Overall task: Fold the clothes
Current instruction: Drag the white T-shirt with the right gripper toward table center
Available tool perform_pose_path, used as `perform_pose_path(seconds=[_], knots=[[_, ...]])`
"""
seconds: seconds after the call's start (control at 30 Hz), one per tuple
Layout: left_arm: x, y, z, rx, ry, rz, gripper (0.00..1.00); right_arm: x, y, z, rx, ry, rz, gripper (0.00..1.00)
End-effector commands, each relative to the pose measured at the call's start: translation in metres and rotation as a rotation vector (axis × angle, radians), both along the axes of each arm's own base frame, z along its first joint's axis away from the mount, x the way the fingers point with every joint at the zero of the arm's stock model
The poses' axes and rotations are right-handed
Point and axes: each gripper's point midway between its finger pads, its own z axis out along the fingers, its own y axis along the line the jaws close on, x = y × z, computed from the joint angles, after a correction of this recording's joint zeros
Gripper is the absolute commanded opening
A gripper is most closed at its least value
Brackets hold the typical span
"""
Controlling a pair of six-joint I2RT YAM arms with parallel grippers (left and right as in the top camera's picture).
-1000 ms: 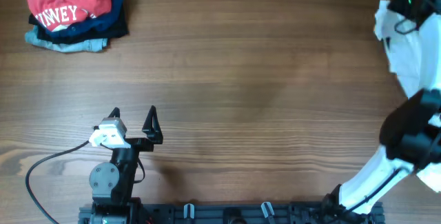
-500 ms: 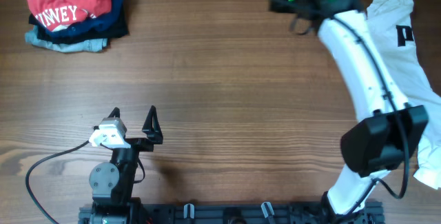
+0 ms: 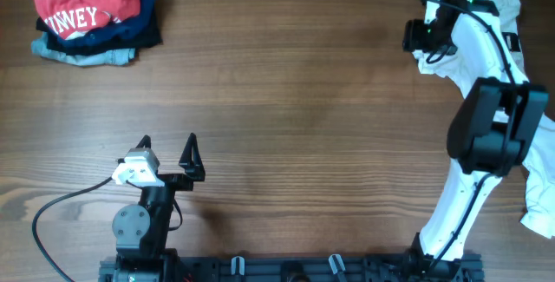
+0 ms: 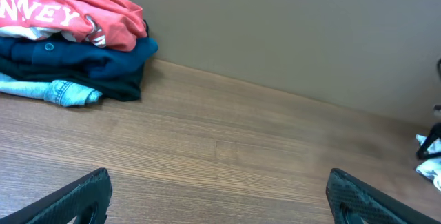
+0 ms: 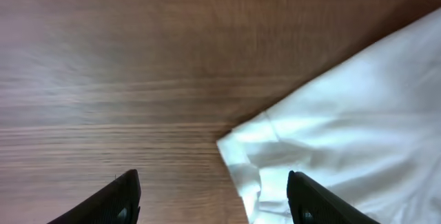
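Wood-grain tabletop fills the overhead view, bare across its middle, with a stack of folded garments (image 3: 91,22) tucked into the far left corner, probably set aside there to keep the working area free. The white T-shirt (image 3: 506,3) lies crumpled along the right edge, its long axis running from the near side to the far side, much of it hidden under the right arm (image 3: 487,121) or cut off by the frame; which end is the collar cannot be told. The left gripper (image 3: 167,143) sits by its base with jaws spread wide and empty, likely idle because the shirt is beyond its reach. From the left wrist, the left gripper (image 4: 217,196) shows both fingers far apart over bare wood, the stack of folded garments (image 4: 69,45) against the wall at left, and a scrap of the white T-shirt (image 4: 428,165) at the far right. From the right wrist, the right gripper (image 5: 215,186) hangs with jaws parted and nothing between them, above a corner of the white T-shirt (image 5: 344,114) that points toward the bare wood, a likely spot to grasp and drag the cloth inward.
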Motion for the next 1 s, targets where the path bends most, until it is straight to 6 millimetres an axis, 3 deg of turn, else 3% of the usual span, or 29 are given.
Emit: perform_pose_path(seconds=[0.0, 0.13, 0.23, 0.3, 0.37, 0.43, 0.57, 0.67, 0.77, 0.8, 0.9, 0.97], knots=[[0.000, 0.000, -0.002, 0.021, 0.000, 0.002, 1.00, -0.003, -0.005, -0.028, -0.033, 0.049, 0.020, 0.69], [0.000, 0.000, -0.002, 0.021, 0.000, 0.002, 1.00, -0.011, -0.024, -0.041, -0.141, 0.103, 0.040, 0.69], [0.000, 0.000, -0.002, 0.021, 0.000, 0.002, 1.00, -0.013, -0.027, -0.052, -0.134, 0.122, 0.035, 0.70], [0.000, 0.000, -0.002, 0.021, 0.000, 0.002, 1.00, -0.016, -0.026, -0.059, -0.127, 0.138, 0.034, 0.64], [0.000, 0.000, -0.002, 0.021, 0.000, 0.002, 1.00, -0.018, -0.024, -0.064, -0.108, 0.148, 0.016, 0.29], [0.000, 0.000, -0.002, 0.021, 0.000, 0.002, 1.00, -0.017, -0.024, -0.064, -0.100, 0.143, -0.017, 0.06], [0.000, 0.000, -0.002, 0.021, 0.000, 0.002, 1.00, -0.010, -0.005, -0.047, -0.029, 0.098, -0.028, 0.04], [0.000, 0.000, -0.002, 0.021, 0.000, 0.002, 1.00, 0.008, 0.047, 0.006, 0.129, -0.036, 0.070, 0.04], [0.000, 0.000, -0.002, 0.021, 0.000, 0.002, 1.00, 0.014, 0.131, 0.097, 0.217, -0.221, 0.243, 0.04], [0.000, 0.000, -0.002, 0.021, 0.000, 0.002, 1.00, 0.010, 0.152, 0.116, 0.220, -0.255, 0.287, 0.04], [0.000, 0.000, -0.002, 0.021, 0.000, 0.002, 1.00, -0.025, 0.242, 0.182, 0.277, -0.350, 0.419, 0.04], [0.000, 0.000, -0.002, 0.021, 0.000, 0.002, 1.00, -0.053, 0.285, 0.199, 0.317, -0.351, 0.489, 0.04]])
